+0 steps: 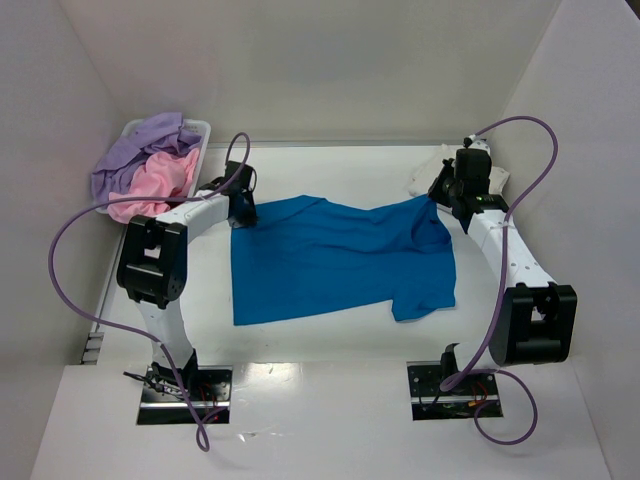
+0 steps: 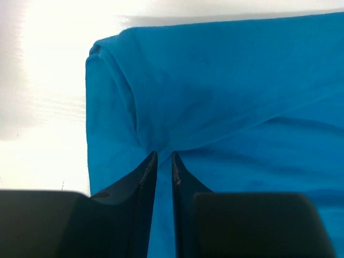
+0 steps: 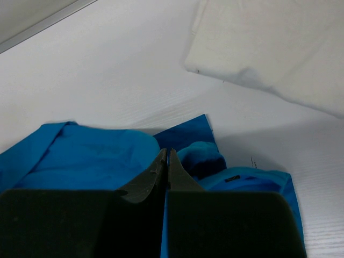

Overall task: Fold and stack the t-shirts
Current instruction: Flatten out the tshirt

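Likely to keep it flat for folding, the right gripper (image 3: 166,154) pinches the blue t-shirt (image 1: 340,260) by a corner, jaws shut (left gripper (image 2: 164,156) jaws narrowly parted).

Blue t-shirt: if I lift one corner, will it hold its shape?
Probably not: the blue t-shirt looks thin and floppy, puckering and folding over at its edge. Likely light, and it should slide easily on the smooth table.

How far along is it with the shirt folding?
Early on. One white t-shirt lies at the far right, apparently folded. The blue t-shirt is in hand: spread out, the right gripper pinching its far corner, the left gripper at the other far corner, grip unclear. To do: the lavender t-shirt and pink t-shirt heaped in the basket.
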`<move>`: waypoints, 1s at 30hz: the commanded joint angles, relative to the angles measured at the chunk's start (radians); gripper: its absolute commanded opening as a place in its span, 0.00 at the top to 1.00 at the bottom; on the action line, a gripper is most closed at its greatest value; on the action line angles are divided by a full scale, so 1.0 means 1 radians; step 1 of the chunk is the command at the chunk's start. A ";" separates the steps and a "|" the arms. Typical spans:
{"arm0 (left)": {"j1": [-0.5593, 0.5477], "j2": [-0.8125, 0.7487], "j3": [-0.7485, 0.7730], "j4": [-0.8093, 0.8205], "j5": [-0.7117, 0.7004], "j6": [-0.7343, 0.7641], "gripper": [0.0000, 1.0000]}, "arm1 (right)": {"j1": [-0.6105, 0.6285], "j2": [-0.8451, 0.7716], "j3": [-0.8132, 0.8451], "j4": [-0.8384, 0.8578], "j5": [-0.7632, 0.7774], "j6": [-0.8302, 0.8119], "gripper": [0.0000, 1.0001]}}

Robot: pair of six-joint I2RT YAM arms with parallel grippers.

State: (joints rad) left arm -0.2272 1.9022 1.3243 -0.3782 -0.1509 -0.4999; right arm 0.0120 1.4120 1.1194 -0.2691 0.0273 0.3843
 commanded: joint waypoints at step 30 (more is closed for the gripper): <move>-0.001 0.022 -0.017 0.045 -0.003 0.001 0.91 | -0.009 0.002 -0.010 0.057 0.023 -0.012 1.00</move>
State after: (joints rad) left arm -0.2272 1.9381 1.2949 -0.3496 -0.1600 -0.5007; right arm 0.0120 1.4124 1.1194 -0.2691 0.0299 0.3843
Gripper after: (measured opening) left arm 0.133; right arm 0.008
